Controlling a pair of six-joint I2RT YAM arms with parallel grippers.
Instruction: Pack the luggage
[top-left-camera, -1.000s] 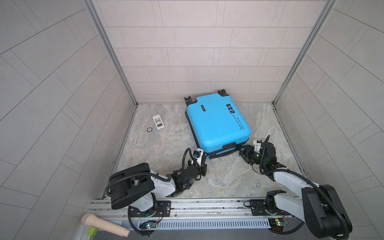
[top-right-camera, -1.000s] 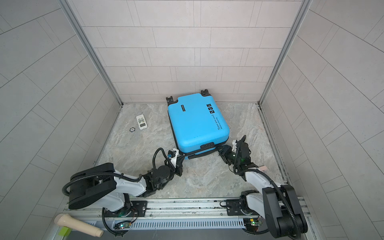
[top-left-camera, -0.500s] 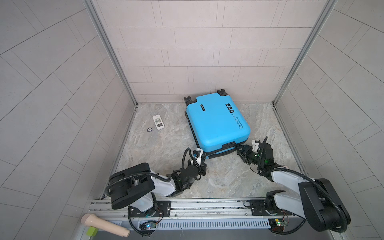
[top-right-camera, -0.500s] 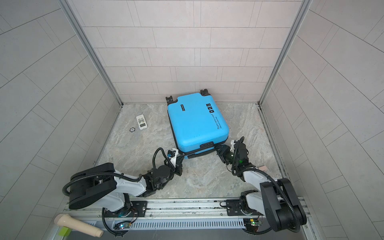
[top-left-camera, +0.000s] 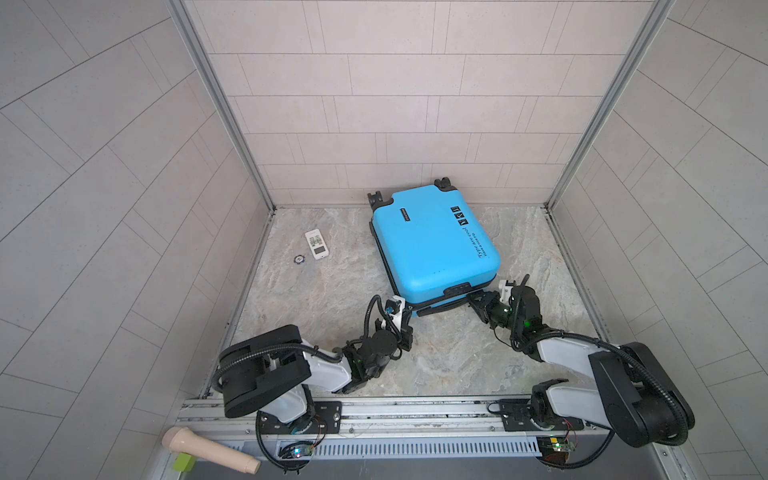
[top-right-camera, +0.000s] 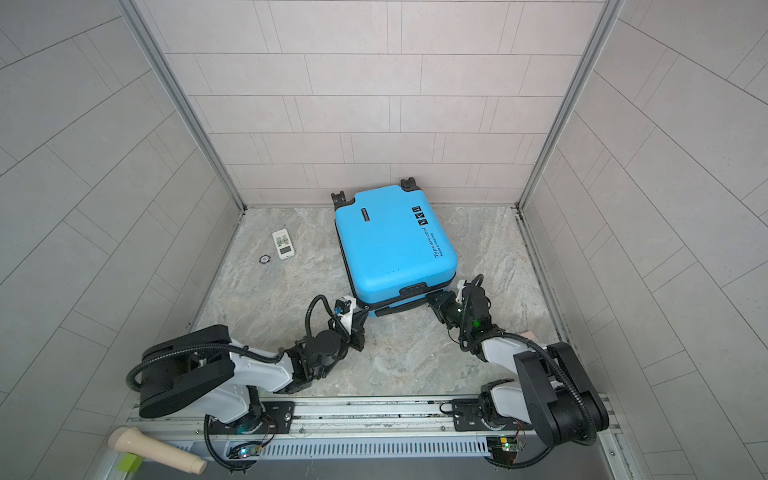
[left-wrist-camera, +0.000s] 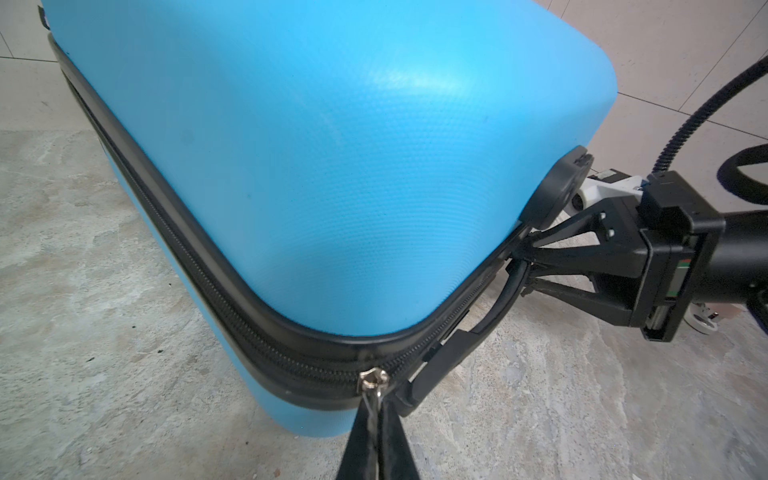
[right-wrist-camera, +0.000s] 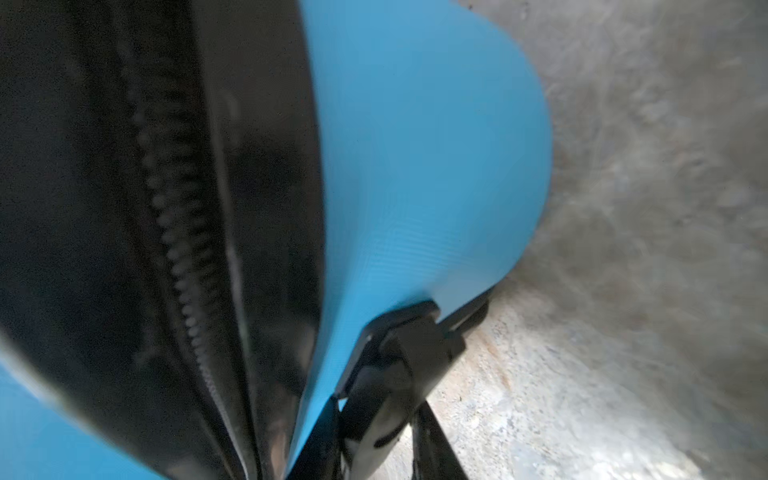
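Note:
The luggage is a bright-blue hard-shell suitcase lying flat and closed on the stone floor, wheels toward the back wall. My left gripper is at its near left corner, shut on the metal zipper pull of the black zipper band. My right gripper is at the near edge, its fingers closed on either side of the black carry handle. The blue shell fills only part of the right wrist view.
A white remote-like device and a small round ring lie on the floor at the back left. Tiled walls enclose the floor on three sides. A beige handle lies in front of the arms' rail.
My right gripper has edged toward the suitcase and closed its fingers on the carry handle. The left gripper and the suitcase have stayed put.

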